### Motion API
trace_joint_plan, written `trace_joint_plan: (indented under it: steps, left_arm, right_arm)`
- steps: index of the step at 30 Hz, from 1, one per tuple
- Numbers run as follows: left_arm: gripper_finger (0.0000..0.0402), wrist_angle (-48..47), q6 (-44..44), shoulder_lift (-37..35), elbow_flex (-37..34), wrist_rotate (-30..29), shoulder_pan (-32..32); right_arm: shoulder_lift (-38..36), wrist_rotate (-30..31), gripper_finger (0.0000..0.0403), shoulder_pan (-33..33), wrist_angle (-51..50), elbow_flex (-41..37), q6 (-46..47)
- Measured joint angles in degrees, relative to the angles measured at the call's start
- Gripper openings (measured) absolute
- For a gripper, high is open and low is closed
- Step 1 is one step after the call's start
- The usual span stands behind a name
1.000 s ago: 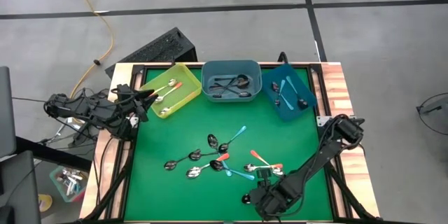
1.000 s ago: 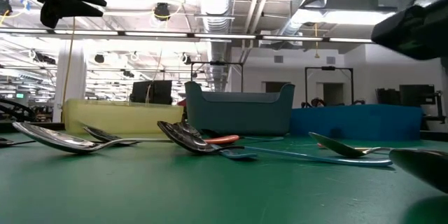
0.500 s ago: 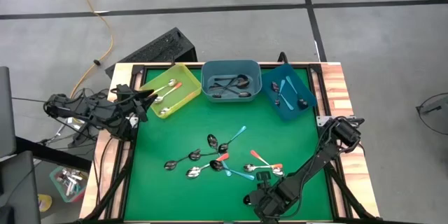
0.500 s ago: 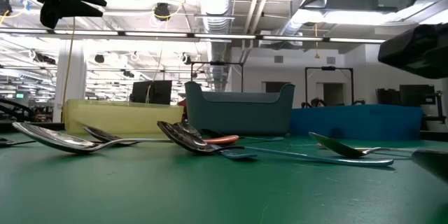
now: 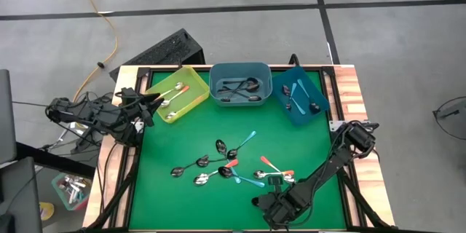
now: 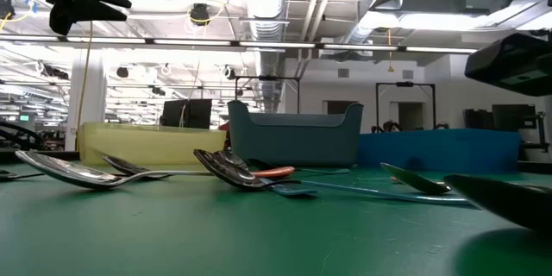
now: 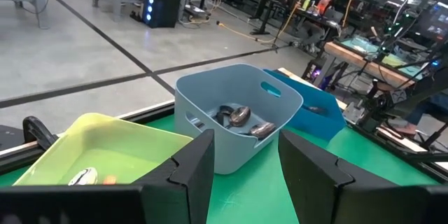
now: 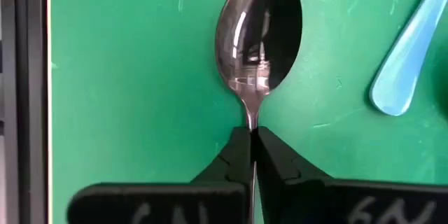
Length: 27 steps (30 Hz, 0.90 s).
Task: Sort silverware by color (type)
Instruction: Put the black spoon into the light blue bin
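Note:
Several spoons (image 5: 218,164) lie loose on the green mat (image 5: 182,138); their handles are orange, light blue or dark. My right gripper (image 8: 250,155) is near the mat's near edge, pointing steeply down and shut on a spoon (image 5: 255,204). That spoon's shiny bowl (image 8: 259,31) points toward the table's left. Its handle is hidden under the fingers. My left gripper (image 7: 245,171) waits open above the table's left edge, beside the yellow bin (image 5: 175,93). My right gripper pinches the spoon's thin neck (image 8: 250,120), just behind the bowl, between its two fingers. The fingers come from above, slanting down, and lie along the spoon. In the low view the dark bowl (image 6: 500,198) slants just above the mat with a shadow under it.
Three bins stand along the far edge: the yellow bin, a grey-blue bin (image 5: 240,82) and a blue bin (image 5: 301,96), each with spoons inside. A light blue handle end (image 8: 406,63) lies close to the held spoon. The mat's black near rim (image 8: 24,77) is close by.
In the low view the dark spoon at the right has reached further toward the left, and its bowl end now slants up off the mat. My left arm has kept still.

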Motion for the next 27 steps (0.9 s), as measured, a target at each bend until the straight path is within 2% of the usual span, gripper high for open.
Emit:
trace_joint_plan:
  steps: [10, 27]
  left_arm:
    - [0.0143, -0.04, 0.28, 0.0, 0.0, 0.02, 0.0]
    - [0.0143, 0.09, 0.33, 0.0, 0.0, 0.48, 0.0]
  right_arm:
    - [-0.35, -0.55, 0.0007, -0.69, 0.34, -0.07, 4.34]
    - [-2.44, -0.7, 0.0005, -4.39, 0.83, 0.83, 3.88]
